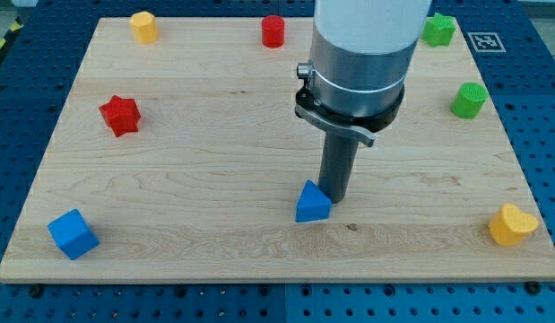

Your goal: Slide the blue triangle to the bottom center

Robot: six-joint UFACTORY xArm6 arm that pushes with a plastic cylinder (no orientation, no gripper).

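Pushing with a bare rod, no jaws to open or close: my tip (335, 198) touches the blue triangle (312, 203) on its upper right. Contact is off-centre; the triangle may spin or slip leftward, missing the board (259, 251) bottom centre just below.

Eight blocks (312, 203), seemingly; one board (214, 161).
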